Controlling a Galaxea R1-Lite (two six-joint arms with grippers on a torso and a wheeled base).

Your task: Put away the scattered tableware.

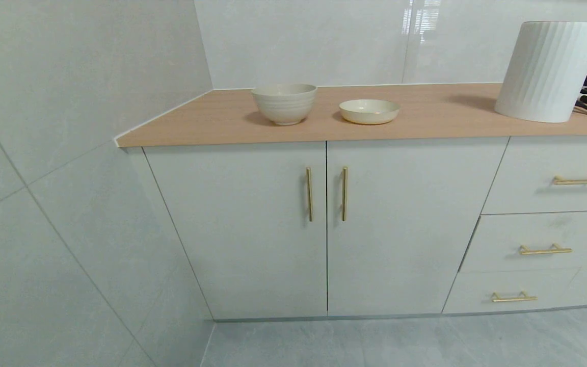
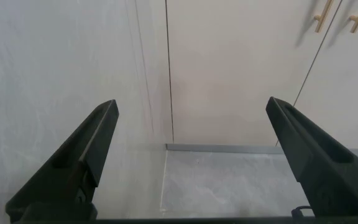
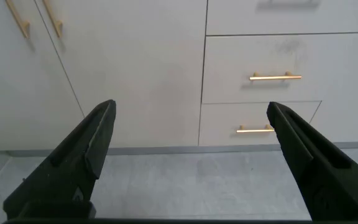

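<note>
Facing the cabinet (image 1: 252, 229) from low down, with left hand (image 2: 191, 106) and right hand (image 3: 190, 106) both spread wide and holding nothing. Probably held low to go for the handles (image 1: 309, 194) first, since the doors are shut. Up on the bench (image 1: 426, 117): bowl (image 1: 284, 103) and dish (image 1: 369, 111), upright, side by side but apart, left out and awaiting stowing.

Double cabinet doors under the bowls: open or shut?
Shut: both cabinet doors sit flush, only a thin seam between their handles.
</note>
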